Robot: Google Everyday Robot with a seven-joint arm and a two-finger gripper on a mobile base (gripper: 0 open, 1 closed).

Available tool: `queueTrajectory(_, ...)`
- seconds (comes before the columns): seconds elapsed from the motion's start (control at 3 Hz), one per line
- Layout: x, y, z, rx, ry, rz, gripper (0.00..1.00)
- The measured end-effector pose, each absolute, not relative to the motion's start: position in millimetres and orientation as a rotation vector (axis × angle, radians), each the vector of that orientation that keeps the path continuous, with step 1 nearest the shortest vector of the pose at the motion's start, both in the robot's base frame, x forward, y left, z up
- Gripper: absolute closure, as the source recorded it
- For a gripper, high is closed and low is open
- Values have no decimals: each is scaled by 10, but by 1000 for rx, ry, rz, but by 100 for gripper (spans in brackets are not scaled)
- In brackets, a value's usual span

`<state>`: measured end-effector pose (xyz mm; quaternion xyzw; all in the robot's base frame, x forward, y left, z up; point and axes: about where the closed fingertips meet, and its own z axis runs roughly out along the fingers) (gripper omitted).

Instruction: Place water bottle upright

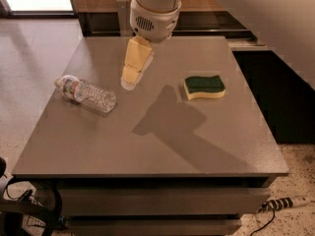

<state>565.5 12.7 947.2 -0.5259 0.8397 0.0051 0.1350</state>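
The water bottle lies on its side on the left part of the grey table, white cap pointing to the far left, label near the neck. My gripper hangs from the white arm above the table's middle-left, a little to the right of and beyond the bottle, apart from it. It holds nothing that I can see.
A green-and-yellow sponge lies on the right side of the table. A dark counter runs along the back and right. Cables and a power strip lie on the floor by the table.
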Motion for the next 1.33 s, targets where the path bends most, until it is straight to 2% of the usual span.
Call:
queueTrajectory(0.33,5838,267,9325,-1484,2521,43,0)
queueTrajectory(0.67,6043,634,9029,-1446,2633,47,0)
queueTrajectory(1.33,6011,1287,8762,-1537,2628,64,0)
